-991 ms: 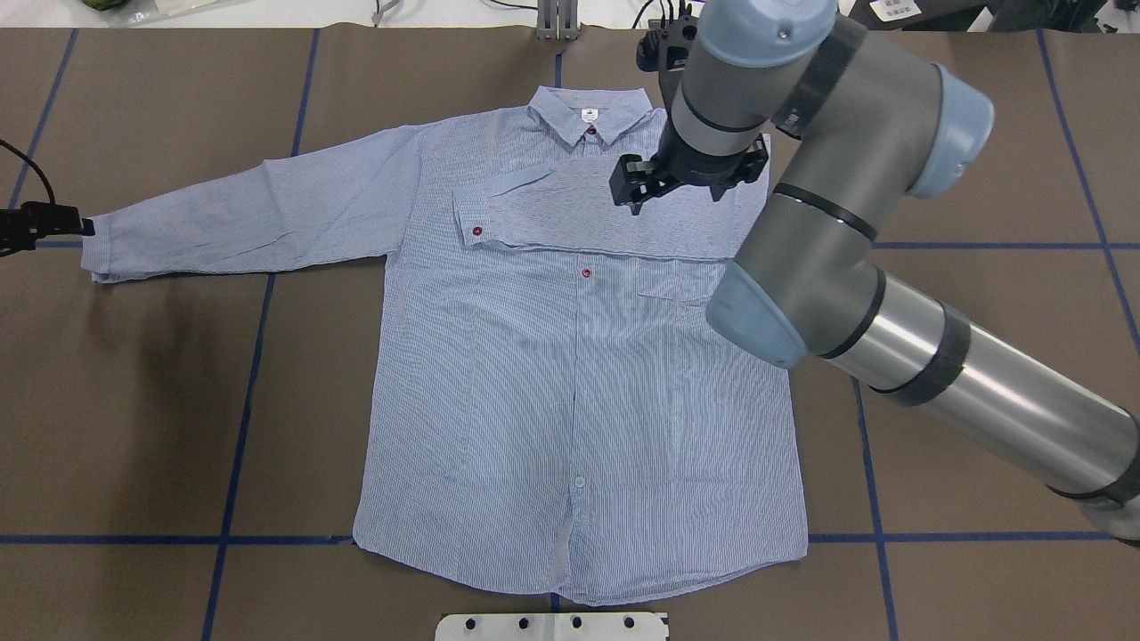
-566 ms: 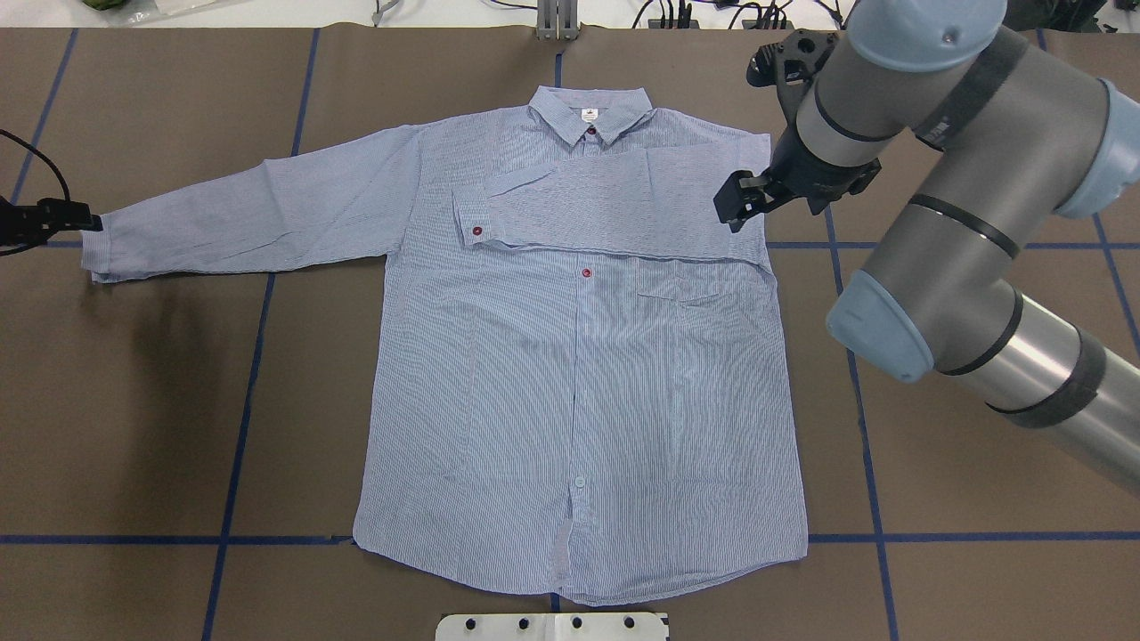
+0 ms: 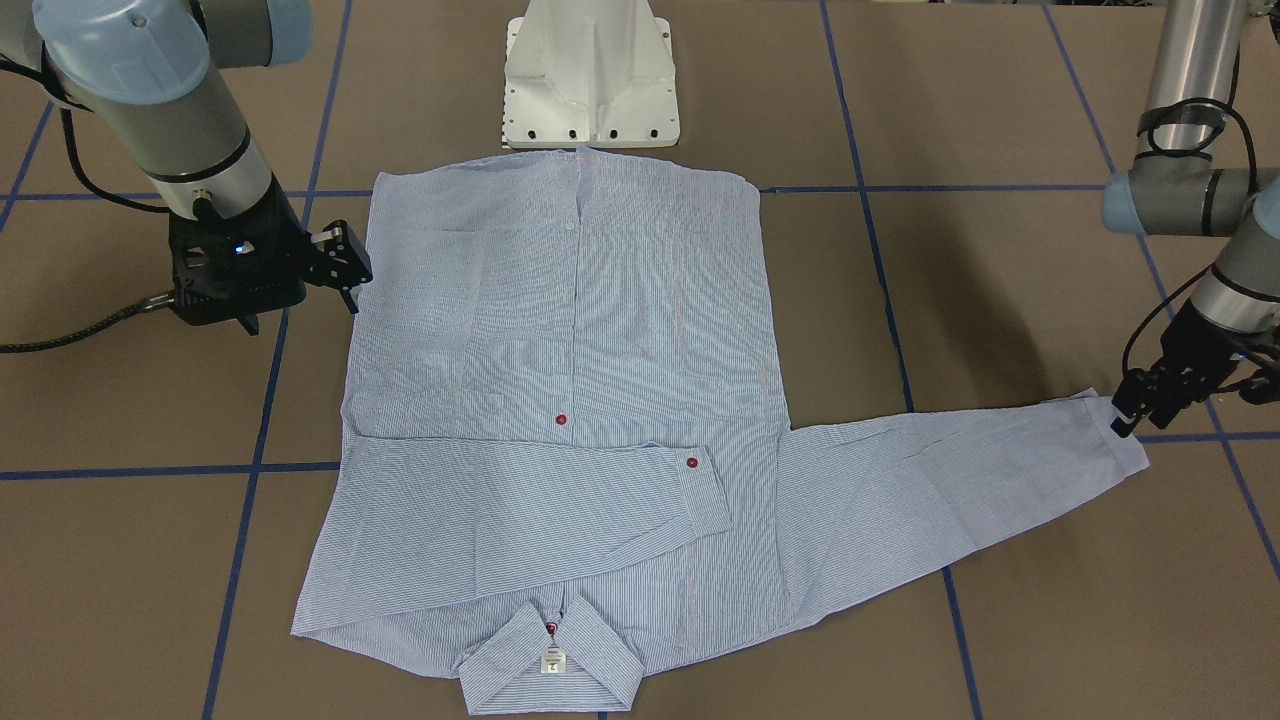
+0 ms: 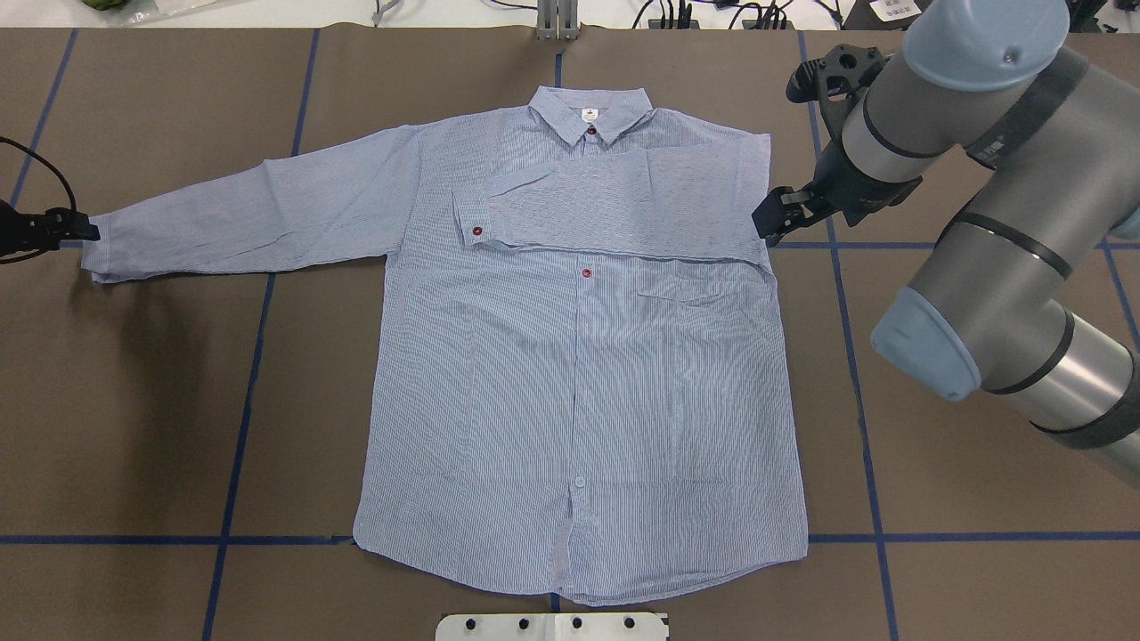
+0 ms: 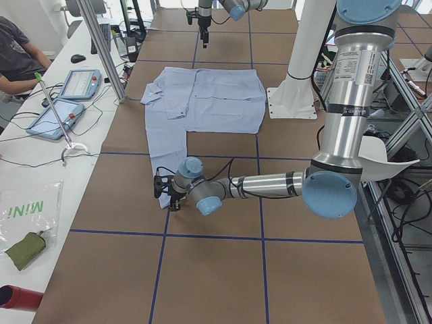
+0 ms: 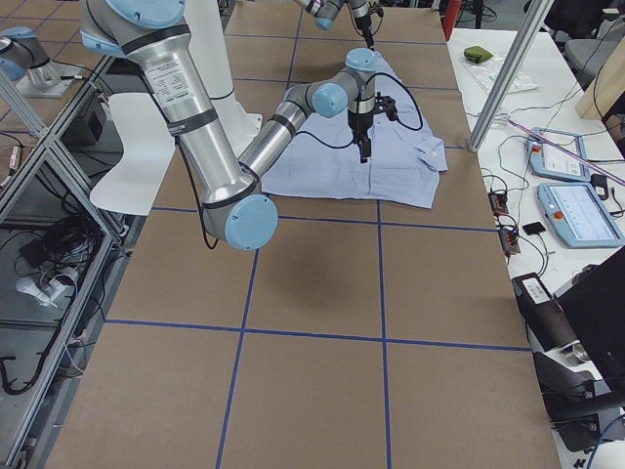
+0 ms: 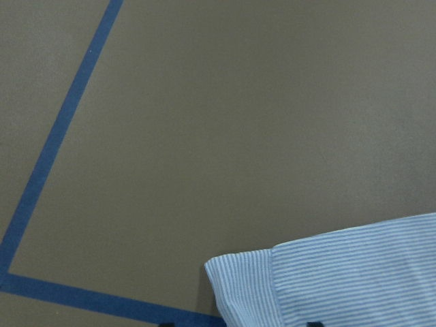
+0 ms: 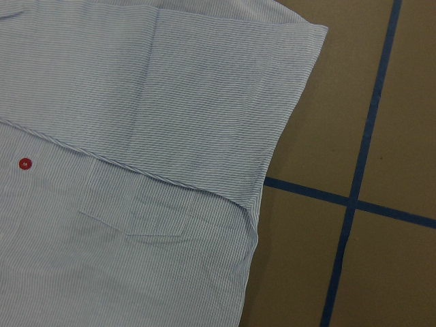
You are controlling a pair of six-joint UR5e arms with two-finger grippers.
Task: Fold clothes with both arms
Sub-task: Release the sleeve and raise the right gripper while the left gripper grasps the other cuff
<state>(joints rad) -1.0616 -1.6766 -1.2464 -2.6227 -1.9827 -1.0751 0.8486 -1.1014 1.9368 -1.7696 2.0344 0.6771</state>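
The light blue striped shirt [image 4: 579,374] lies flat, front up, collar at the far side. One sleeve is folded across the chest, with its red-buttoned cuff [image 4: 472,227] near the placket. The other sleeve stretches out to the overhead view's left, ending in a cuff [image 4: 93,258]. My left gripper [image 4: 85,233] is low at that cuff's edge and is partly closed. The left wrist view shows the cuff corner [image 7: 327,279] flat on the table. My right gripper [image 4: 770,218] is open and empty, just off the folded shoulder edge [image 8: 286,116]. In the front view it is beside the shirt [image 3: 345,265].
The white pedestal base [image 3: 590,80] stands at the shirt's hem side. Blue tape lines [image 4: 855,374] cross the brown table cover. A metal post [image 4: 557,22] stands at the far edge. Tablets [image 5: 64,101] and cables lie on the operators' bench beyond.
My right arm has swung from above the shirt's chest out to the right, off the shirt, leaving the folded sleeve in place. My left gripper has edged down to the outstretched cuff.
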